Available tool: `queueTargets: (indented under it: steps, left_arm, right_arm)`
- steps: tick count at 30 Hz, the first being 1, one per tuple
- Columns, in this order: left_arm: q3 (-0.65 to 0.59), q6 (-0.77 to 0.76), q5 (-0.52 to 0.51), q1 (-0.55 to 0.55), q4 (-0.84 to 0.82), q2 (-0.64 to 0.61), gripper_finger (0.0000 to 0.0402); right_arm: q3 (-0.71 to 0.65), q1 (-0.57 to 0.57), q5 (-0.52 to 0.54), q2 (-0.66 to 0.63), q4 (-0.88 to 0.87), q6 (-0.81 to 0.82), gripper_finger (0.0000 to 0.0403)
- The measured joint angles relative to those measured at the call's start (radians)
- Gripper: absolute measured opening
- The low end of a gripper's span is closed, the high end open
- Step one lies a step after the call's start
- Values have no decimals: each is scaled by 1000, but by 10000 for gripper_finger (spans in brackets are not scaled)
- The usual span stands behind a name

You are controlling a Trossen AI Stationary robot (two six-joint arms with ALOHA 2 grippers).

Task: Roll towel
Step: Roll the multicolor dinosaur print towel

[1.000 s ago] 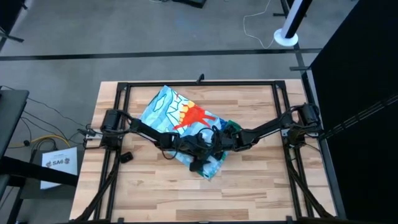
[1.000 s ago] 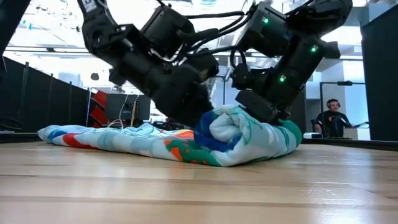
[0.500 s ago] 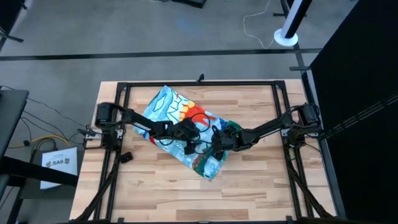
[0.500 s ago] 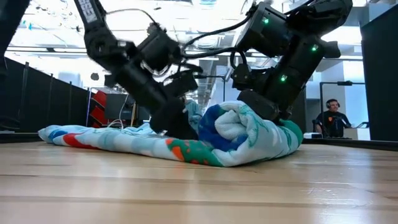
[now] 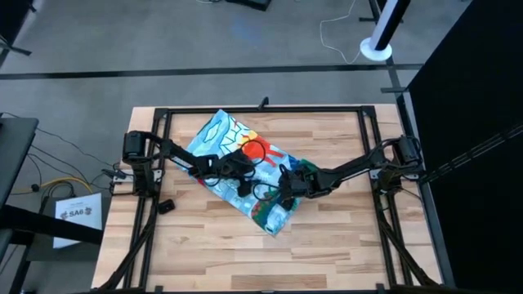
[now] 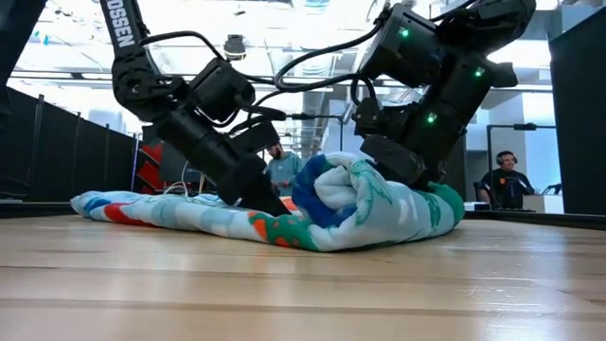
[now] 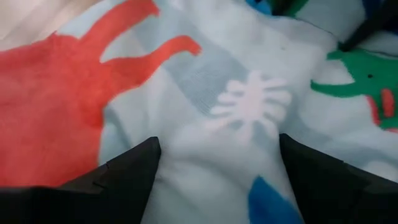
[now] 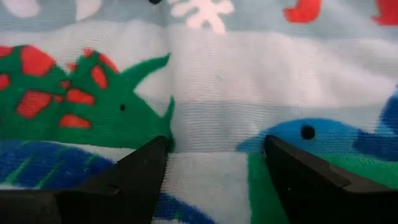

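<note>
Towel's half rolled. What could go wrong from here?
1. The rolled end of the towel looks loose and is pinned only by the right end effector; lifting off may let it unroll.
2. The left end effector, open over the flat part, could bunch cloth rather than feed it evenly.

Your left arm reaches in from its base toward the middle, wrist angled down, and the left gripper (image 5: 243, 175) sits low with its fingers (image 7: 127, 177) spread wide apart. Your right arm stretches in from the opposite side, elbow high and wrist pitched steeply down. The right gripper (image 5: 283, 186) is just beside the left one, its fingers (image 8: 118, 180) parted too.
</note>
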Motion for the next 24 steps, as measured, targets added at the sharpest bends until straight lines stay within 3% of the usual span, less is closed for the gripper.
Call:
queueTargets:
  steps: [24]
  left_arm:
    - [-25,-41,-19,2,41,2,306]
  right_arm:
    - [2,77,6,-14,-103,105,259]
